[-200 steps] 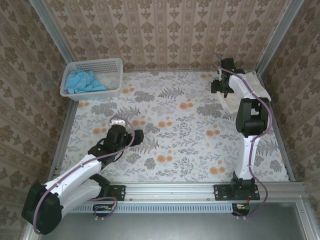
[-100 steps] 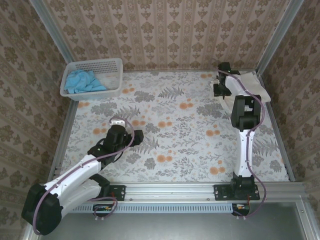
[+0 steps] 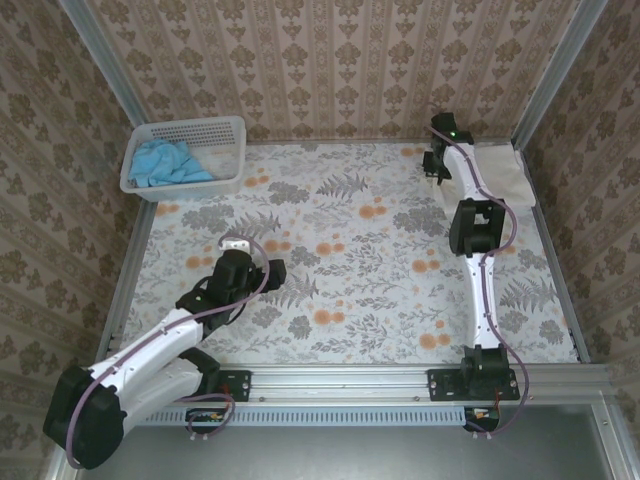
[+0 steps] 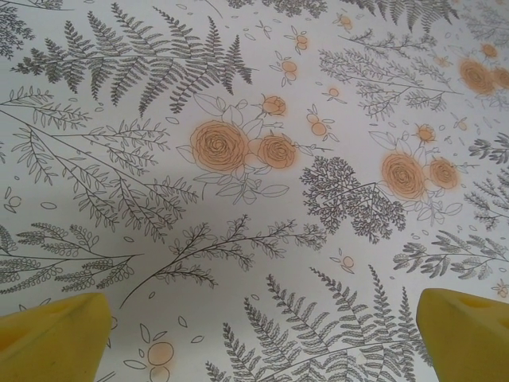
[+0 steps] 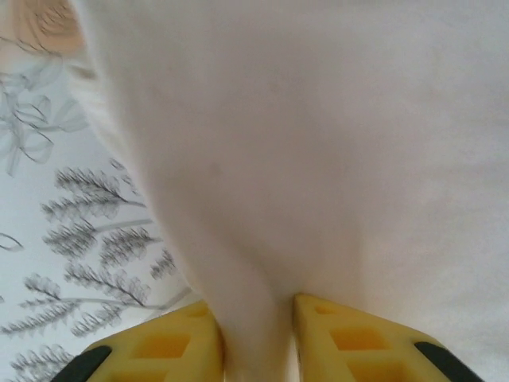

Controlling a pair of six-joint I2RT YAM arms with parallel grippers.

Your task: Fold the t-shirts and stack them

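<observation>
Over on the far side of the table from the white perforated basket [image 3: 225, 125], along the same back wall, the cream-white t-shirt [image 3: 503, 172] lies in the corner, partly hidden behind the right arm. The right gripper [image 3: 436, 166] sits at the edge of the shirt nearest the basket. The wrist view makes it pretty obvious what's going on: a fold of that pale cloth runs down between its yellow fingers [image 5: 171, 346], pinched from both sides, so it's got hold of the shirt. Bit blurry that close up, though.

The sky-blue t-shirt [image 3: 165, 163] is bunched up inside the basket, at the end away from the white one.

The left gripper [image 3: 236, 248] hangs over the floral tablecloth [image 3: 340, 250] on the near side of the basket and well apart from it. Its yellow fingertips [image 4: 465, 330] are spread wide above the printed ferns and orange roses.
</observation>
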